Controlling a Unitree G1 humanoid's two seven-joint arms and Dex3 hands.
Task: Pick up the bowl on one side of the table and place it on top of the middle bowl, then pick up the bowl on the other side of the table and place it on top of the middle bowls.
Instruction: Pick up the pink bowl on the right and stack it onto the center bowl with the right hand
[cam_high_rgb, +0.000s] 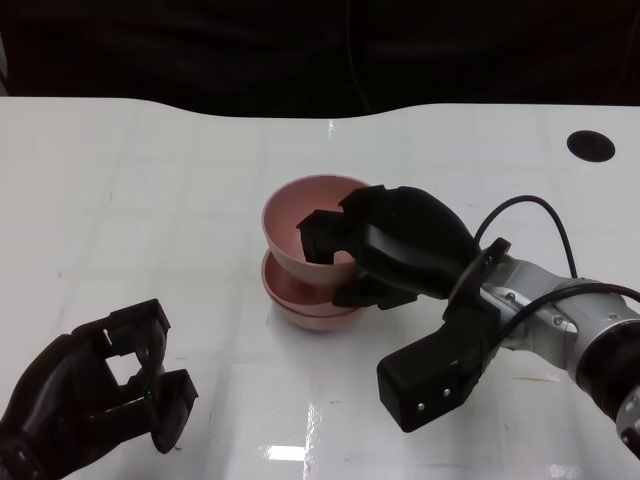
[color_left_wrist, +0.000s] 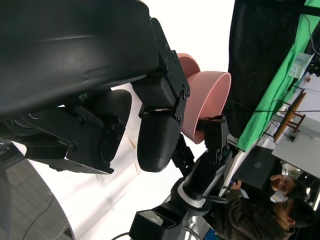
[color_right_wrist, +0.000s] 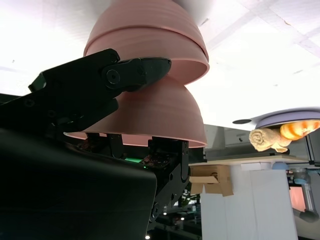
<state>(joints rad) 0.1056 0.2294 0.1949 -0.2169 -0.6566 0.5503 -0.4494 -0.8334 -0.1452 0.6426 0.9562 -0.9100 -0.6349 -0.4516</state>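
Stacking step under way: right hand (cam_high_rgb: 385, 250) grasping rim of upper pink plastic bowl (cam_high_rgb: 305, 215), tilted atop pink bowls (cam_high_rgb: 310, 305) at white bench (cam_high_rgb: 150, 200) centre. Next: level, seat, release. Left hand (cam_high_rgb: 95, 390) empty, closed, at 7 o'clock.

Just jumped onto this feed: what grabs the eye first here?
The stack of pink bowls mid-table, with the right robot hand gripping the top bowl by its rim. The left robot hand sits near the table's front edge holding nothing, fingers closed.
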